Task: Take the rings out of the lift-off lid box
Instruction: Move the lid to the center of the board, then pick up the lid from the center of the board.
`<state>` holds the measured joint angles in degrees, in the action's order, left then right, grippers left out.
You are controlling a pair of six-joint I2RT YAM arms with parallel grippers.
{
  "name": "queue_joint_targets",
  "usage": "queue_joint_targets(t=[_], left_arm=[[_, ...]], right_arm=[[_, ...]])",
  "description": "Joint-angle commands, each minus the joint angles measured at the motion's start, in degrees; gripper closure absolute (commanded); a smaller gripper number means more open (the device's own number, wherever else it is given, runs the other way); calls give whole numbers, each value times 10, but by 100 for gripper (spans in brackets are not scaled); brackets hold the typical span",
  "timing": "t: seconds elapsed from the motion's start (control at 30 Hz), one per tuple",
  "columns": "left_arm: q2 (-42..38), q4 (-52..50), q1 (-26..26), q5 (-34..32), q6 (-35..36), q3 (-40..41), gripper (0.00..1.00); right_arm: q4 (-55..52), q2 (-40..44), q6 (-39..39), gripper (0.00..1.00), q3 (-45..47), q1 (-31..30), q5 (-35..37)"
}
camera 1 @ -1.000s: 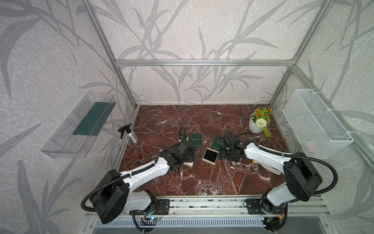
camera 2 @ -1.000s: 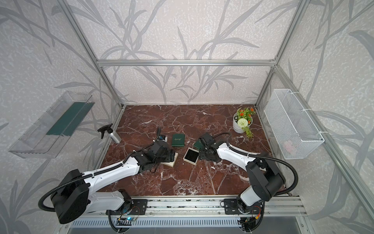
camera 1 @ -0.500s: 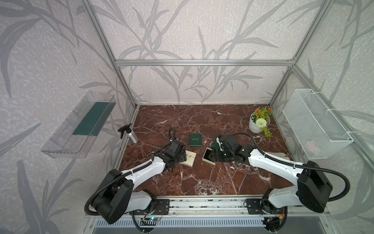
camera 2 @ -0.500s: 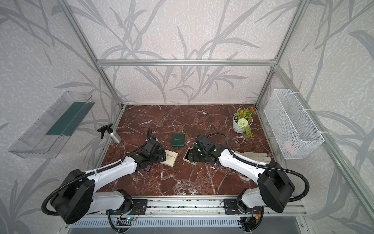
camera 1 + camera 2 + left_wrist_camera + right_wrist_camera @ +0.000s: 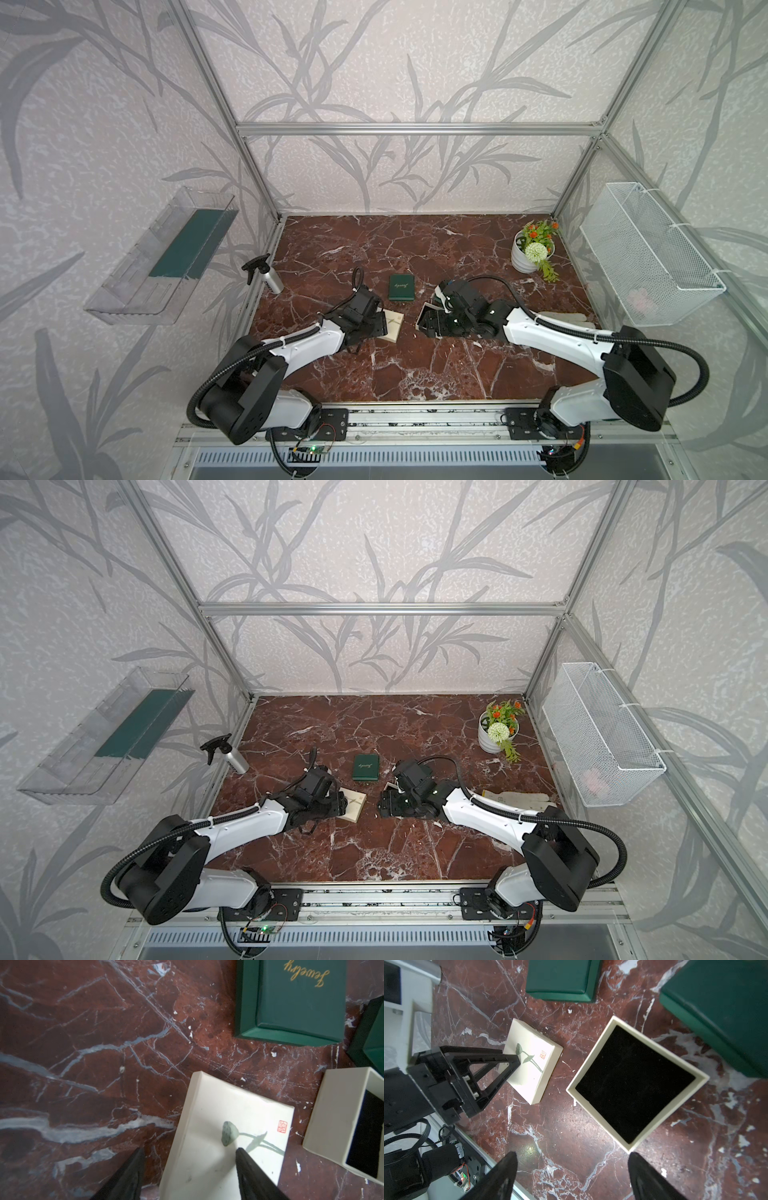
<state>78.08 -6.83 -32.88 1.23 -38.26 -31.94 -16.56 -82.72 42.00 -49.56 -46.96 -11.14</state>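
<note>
The lift-off lid box [image 5: 631,1084] is a cream square box with a black lining, standing open on the marble; no rings show in it. Its cream lid [image 5: 232,1118], with a green stem drawing, lies flat on the marble beside it, seen also in a top view [image 5: 394,323]. My left gripper [image 5: 189,1150] hangs open over the lid's edge, one finger above the lid and one above the marble, holding nothing. My right gripper [image 5: 572,1155] is open well above bare marble by the box's near corner and covers most of the box in both top views.
A green "Jewelry" box [image 5: 402,286] sits behind the lid, and another green box [image 5: 726,1012] stands close behind the open box. A spray bottle [image 5: 266,276] stands at the left edge, a flower pot [image 5: 530,253] at the back right, and a wire basket [image 5: 648,257] hangs on the right wall.
My left gripper has come down, and the lid still lies on the marble. My right gripper has swung forward and left over the open box.
</note>
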Motion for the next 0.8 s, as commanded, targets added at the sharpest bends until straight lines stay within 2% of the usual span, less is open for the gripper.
queue_joint_targets(t=[0.0, 0.17, 0.5, 0.6, 0.77], left_arm=[[-14, 24, -26, 27, -40, 22, 34], [-52, 24, -75, 6, -57, 28, 34], [-177, -64, -77, -69, -47, 48, 28], [-214, -92, -75, -93, -38, 58, 23], [-264, -113, -68, -97, -41, 75, 14]], right_arm=[[-1, -15, 5, 14, -25, -8, -8], [-36, -46, -4, 7, -64, -24, 6], [-87, -106, 16, 5, -122, -57, 17], [-93, -131, 26, 3, -145, -68, 13], [-109, -185, 48, 0, -191, -87, 9]])
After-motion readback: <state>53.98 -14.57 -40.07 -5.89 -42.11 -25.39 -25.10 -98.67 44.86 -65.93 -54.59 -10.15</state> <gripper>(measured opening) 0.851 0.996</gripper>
